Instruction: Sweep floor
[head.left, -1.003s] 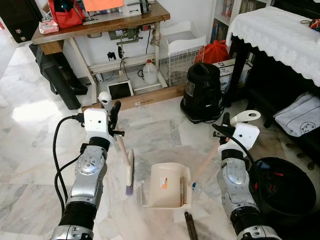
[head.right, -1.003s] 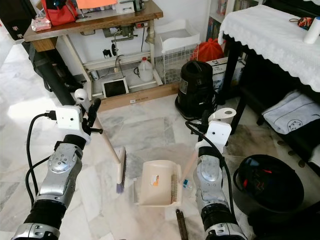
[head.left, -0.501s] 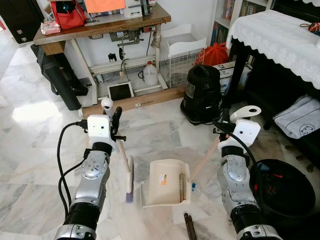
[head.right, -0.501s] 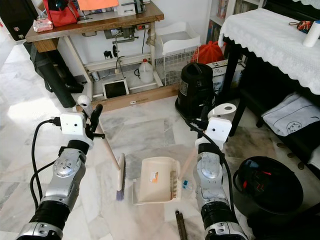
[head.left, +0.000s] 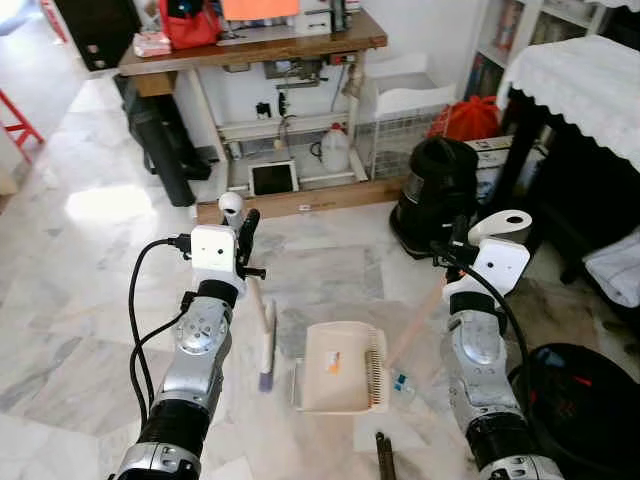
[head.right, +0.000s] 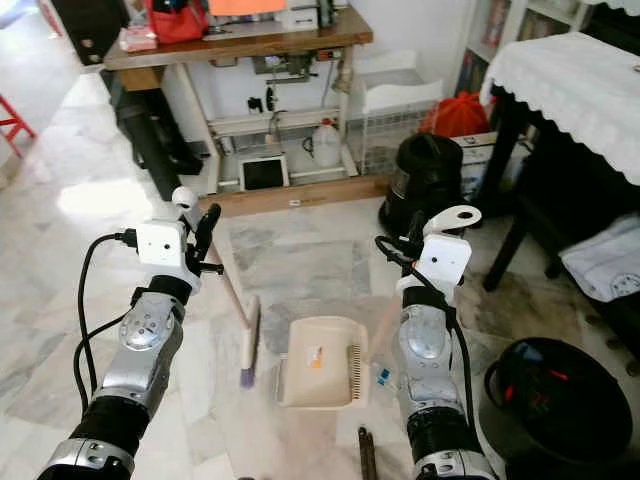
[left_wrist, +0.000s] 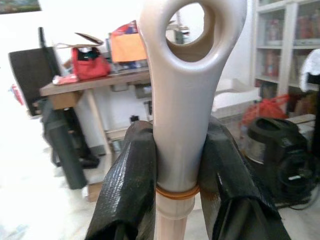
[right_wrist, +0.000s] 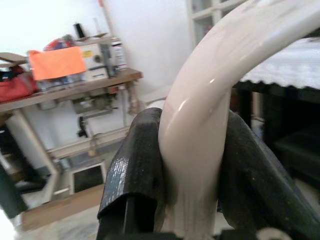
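View has swung left, grips unchanged | left hand clenched on brush | right hand clenched on dustpan | brush head just left of pan, long axis parallel

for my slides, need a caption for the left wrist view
Left gripper clamped on the cream broom handle, wooden table behind.

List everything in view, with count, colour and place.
broom: one, cream, head on floor left of dustpan
dustpan: one, cream, on floor between the arms
wooden table: one, brown, far wall
red bag: one, on the table
vacuum cleaner: one, black, right of table
white jug: one, under table
black bin: one, floor, lower right
left gripper: shut on the broom handle
right gripper: shut on the dustpan handle
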